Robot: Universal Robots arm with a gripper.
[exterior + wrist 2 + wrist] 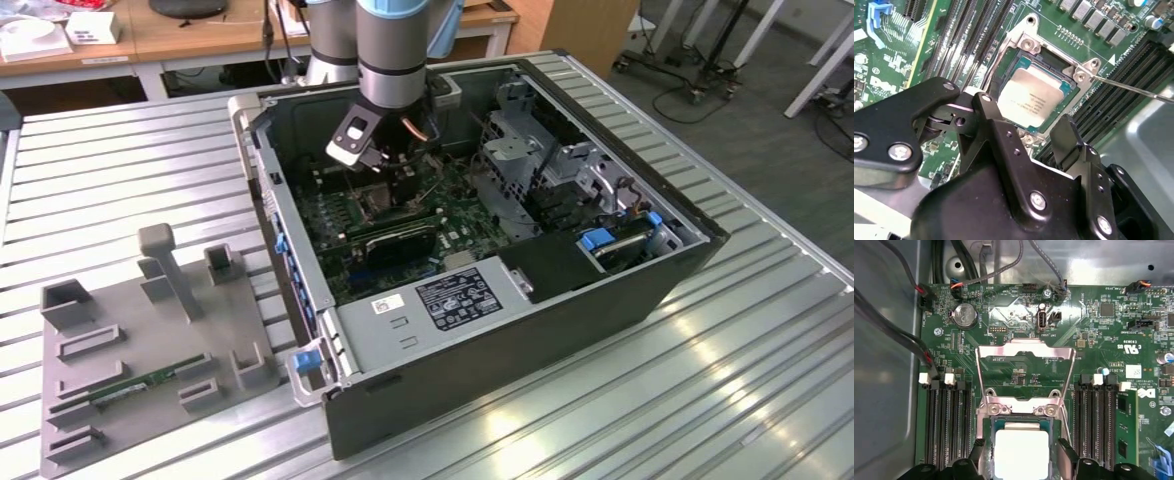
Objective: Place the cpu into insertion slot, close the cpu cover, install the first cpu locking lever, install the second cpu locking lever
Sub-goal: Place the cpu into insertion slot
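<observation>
Placement of the cpu [1031, 97] looks done. The small square chip lies flat inside the insertion slot [1025, 42] with its pale metal face up, and the silver rim of the slot goes around it on the green motherboard [1104, 340]. The gripper [1024, 117] hangs directly above the chip. Its two black fingers [1066, 135] are spread wide, wider than the cpu, with one at each side of it. In both wrist views a strip of socket shows between each fingertip and the chip's edge, so the fingers hold nothing. Whether the tips touch the socket frame cannot be told.

The cpu cover [1026, 351] is not closed. In the first wrist view it lies folded back from its hinge, flat over the board, and the green circuit is visible through its large window. A thin metal lever [1134, 87] sticks out sideways from one corner of the slot, above the long black memory slots [949, 420] that run along both sides of the socket. A round coin battery [965, 315] sits beyond the open cover.

In the exterior view the arm [387, 60] reaches down into an open computer case [534, 330], which lies on a slatted metal table [134, 170]. A grey fixture plate [147, 330] rests on the table at the exterior view's left of the case — well apart from the gripper.
</observation>
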